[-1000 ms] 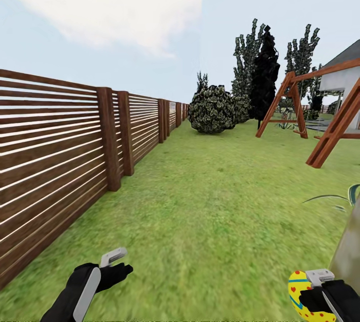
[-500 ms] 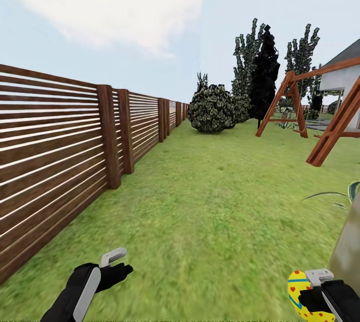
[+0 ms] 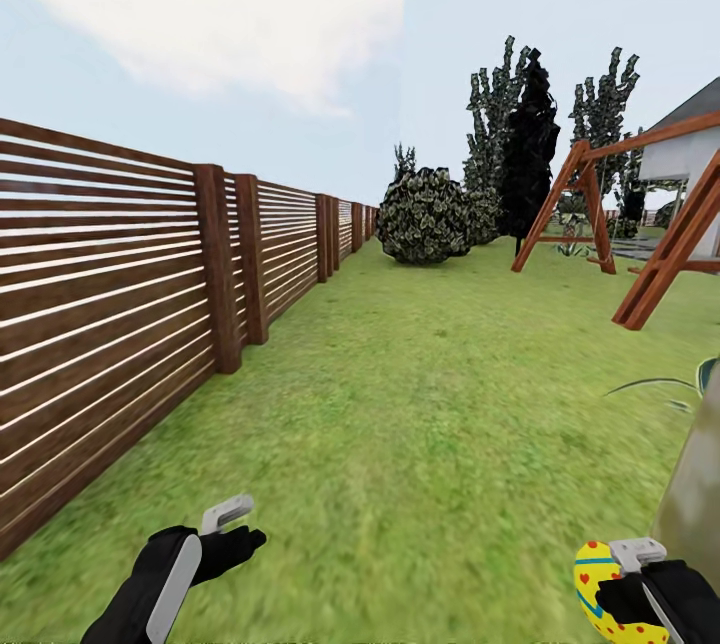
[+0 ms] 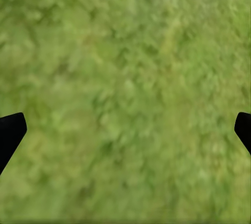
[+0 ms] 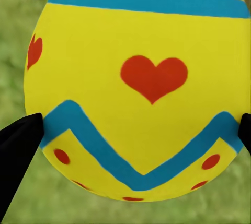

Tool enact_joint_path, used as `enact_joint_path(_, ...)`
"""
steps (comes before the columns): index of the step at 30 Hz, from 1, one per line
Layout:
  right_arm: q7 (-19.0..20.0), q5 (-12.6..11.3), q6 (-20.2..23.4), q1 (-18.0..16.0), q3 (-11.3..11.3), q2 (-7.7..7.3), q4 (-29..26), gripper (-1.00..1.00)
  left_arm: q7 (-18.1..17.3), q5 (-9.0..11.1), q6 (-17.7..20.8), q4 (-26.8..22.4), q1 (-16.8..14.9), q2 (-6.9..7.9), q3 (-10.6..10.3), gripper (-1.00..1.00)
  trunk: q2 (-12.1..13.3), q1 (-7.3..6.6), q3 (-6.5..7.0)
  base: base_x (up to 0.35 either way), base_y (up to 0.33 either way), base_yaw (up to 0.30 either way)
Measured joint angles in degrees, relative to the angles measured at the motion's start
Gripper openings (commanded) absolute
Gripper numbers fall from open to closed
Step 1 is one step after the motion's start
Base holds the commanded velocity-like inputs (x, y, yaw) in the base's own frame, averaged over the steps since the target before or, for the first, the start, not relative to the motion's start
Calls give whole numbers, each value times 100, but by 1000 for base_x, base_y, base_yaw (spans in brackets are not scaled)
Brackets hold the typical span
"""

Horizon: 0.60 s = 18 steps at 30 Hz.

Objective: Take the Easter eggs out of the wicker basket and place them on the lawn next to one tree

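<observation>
A yellow Easter egg (image 3: 597, 584) with red hearts, red dots and blue zigzag bands sits between the fingers of my right gripper (image 3: 625, 586), low at the right of the head view. Up close the egg (image 5: 141, 78) is clamped by my right gripper (image 5: 130, 138) above the grass. Just to the right of it rises the pale grey-green trunk of a tree (image 3: 698, 494). My left gripper (image 3: 240, 527) hangs open and empty over the lawn (image 3: 420, 404); its wrist view has only grass between the spread tips of the left gripper (image 4: 125, 132). The wicker basket is out of view.
A brown slatted fence (image 3: 110, 304) runs along the left. Far ahead stand a round bush (image 3: 425, 219) and dark trees (image 3: 530, 154). A wooden swing frame (image 3: 660, 254) and striped agave leaves (image 3: 680, 389) lie to the right, before a white house (image 3: 690, 159).
The whole head picture has shifted a little, so the camera has moved. Both arms keep the same pose, with the egg still held in the right gripper.
</observation>
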Motion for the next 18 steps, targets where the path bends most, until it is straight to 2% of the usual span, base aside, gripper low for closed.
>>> enact_joint_path(18, 2, 4, 9, 0, 8, 0, 0, -100, -4, 0, 0, 5, 0, 0, 0, 100, -722, 396, -323, 0, 0, 0)
